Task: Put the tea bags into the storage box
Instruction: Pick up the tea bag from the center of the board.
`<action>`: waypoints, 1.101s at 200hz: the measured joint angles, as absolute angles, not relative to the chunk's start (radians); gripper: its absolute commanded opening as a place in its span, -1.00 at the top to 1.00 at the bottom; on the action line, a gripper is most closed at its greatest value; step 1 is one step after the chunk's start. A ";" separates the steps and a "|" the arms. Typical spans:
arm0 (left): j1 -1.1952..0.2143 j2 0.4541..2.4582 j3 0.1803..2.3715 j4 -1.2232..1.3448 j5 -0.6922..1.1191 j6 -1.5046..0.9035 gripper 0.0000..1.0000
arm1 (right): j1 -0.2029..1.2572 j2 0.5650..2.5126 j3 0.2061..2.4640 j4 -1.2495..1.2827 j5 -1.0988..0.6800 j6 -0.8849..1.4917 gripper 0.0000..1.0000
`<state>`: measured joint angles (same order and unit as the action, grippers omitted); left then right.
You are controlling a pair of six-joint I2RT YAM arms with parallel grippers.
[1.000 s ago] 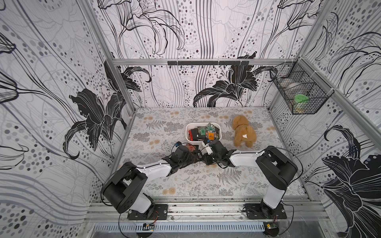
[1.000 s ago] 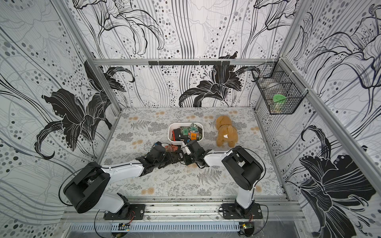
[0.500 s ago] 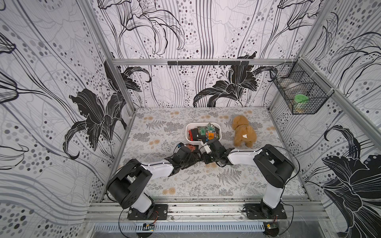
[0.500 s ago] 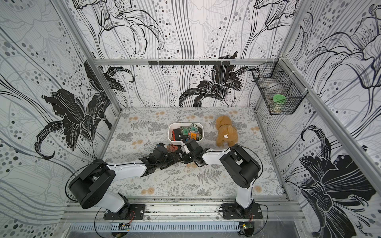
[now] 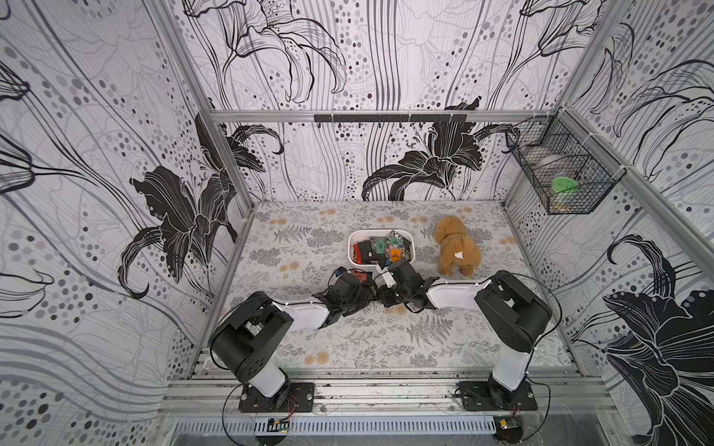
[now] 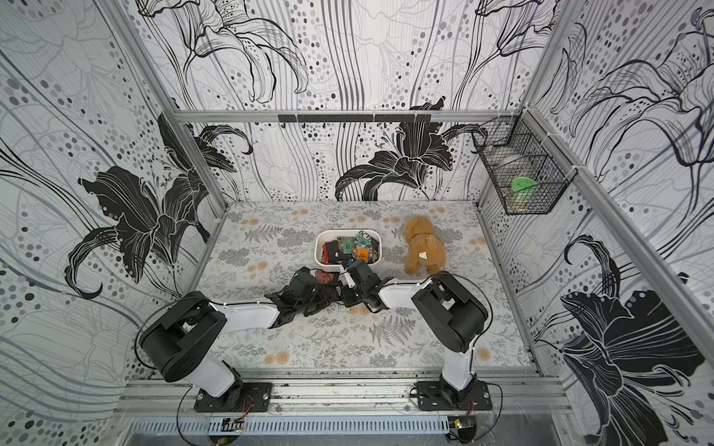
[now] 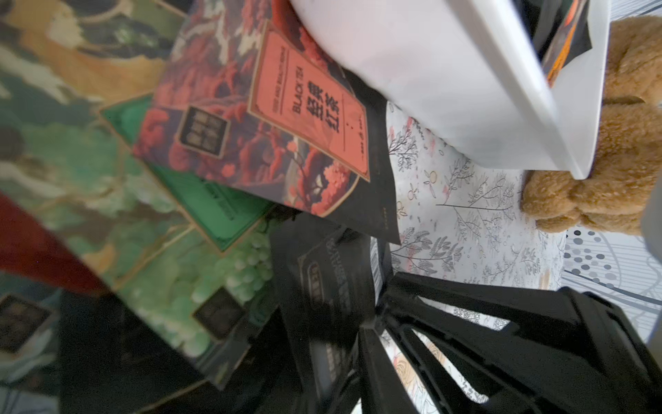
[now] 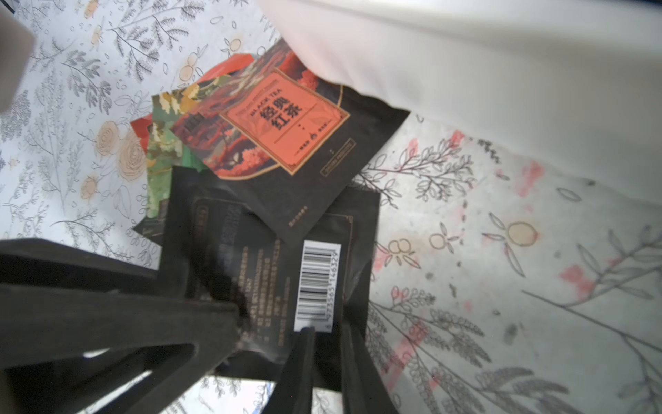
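Tea bags (image 5: 382, 247): most lie heaped inside the box (image 5: 352, 249), so the greater part of the task appears done. A stack of at least 3 lies outside it, on the mat (image 5: 309, 247) just beside the box wall that faces the robot.

In that stack a red sachet (image 8: 283, 139) is uppermost, with 1 corner hidden by the box wall. A green sachet (image 7: 215, 211) lies beneath it. A barcode sachet (image 8: 276, 272) lies face down on the side away from the box, partly under the red one.

Right gripper (image 8: 326, 328): low over the mat, with its 2 fingers narrowly apart on either side of the barcode sachet's edge farthest from the box. Whether they pinch it cannot be told.

Left gripper (image 8: 229, 319): it reaches onto the same sachet from the opposite side, and its jaws are slightly open, though whether they are moving cannot be told.

The sachets are flat and overlapping, which probably explains the shallow approach at an exposed edge. The second arm may be there to steady the stack.

Plush (image 5: 456, 251): beside the box on the right arm's side, apart from it and not involved.
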<state>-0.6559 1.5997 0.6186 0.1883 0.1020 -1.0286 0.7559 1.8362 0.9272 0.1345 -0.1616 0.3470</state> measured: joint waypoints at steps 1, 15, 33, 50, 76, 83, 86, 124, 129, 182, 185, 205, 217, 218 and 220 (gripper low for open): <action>-0.656 1.600 0.619 0.188 0.102 -1.028 0.59 | 0.756 1.836 0.927 0.134 -0.162 0.347 0.62; -0.656 1.600 0.623 0.189 0.103 -1.030 0.65 | 0.756 1.834 0.925 0.135 -0.162 0.347 0.62; -0.656 1.600 0.623 0.187 0.106 -1.036 0.72 | 0.756 1.824 0.913 0.136 -0.162 0.347 0.61; -0.656 1.596 0.622 0.186 0.109 -1.039 0.78 | 0.756 1.810 0.896 0.136 -0.162 0.347 0.61; -0.664 1.561 0.612 0.180 0.109 -1.044 0.84 | 0.756 1.787 0.874 0.140 -0.161 0.347 0.61; -0.667 1.544 0.604 0.177 0.109 -1.045 0.86 | 0.756 1.779 0.868 0.142 -0.160 0.347 0.61; -0.667 1.535 0.601 0.175 0.109 -1.048 0.87 | 0.756 1.775 0.865 0.143 -0.158 0.347 0.61; -0.673 1.431 0.551 0.155 0.128 -1.063 0.96 | 0.756 1.684 0.802 0.154 -0.099 0.347 0.60; -0.674 1.413 0.545 0.149 0.130 -1.064 0.97 | 0.756 1.666 0.791 0.157 -0.084 0.347 0.60; -0.681 1.192 0.540 -0.001 0.132 -1.061 0.98 | 0.756 1.430 0.651 0.207 0.098 0.356 0.48; -0.681 1.182 0.545 -0.013 0.131 -1.059 0.98 | 0.756 1.419 0.644 0.208 0.106 0.357 0.46; -0.683 1.147 0.619 -0.104 0.105 -1.033 0.99 | 0.756 1.345 0.599 0.220 0.166 0.374 0.31; -0.684 1.153 0.683 -0.152 0.081 -1.012 1.00 | 0.756 1.311 0.583 0.223 0.194 0.380 0.22; -0.684 1.155 0.691 -0.156 0.077 -1.010 1.00 | 0.756 1.308 0.582 0.223 0.196 0.383 0.21; -0.684 1.159 0.706 -0.165 0.072 -1.004 1.00 | 0.756 1.303 0.579 0.223 0.201 0.384 0.21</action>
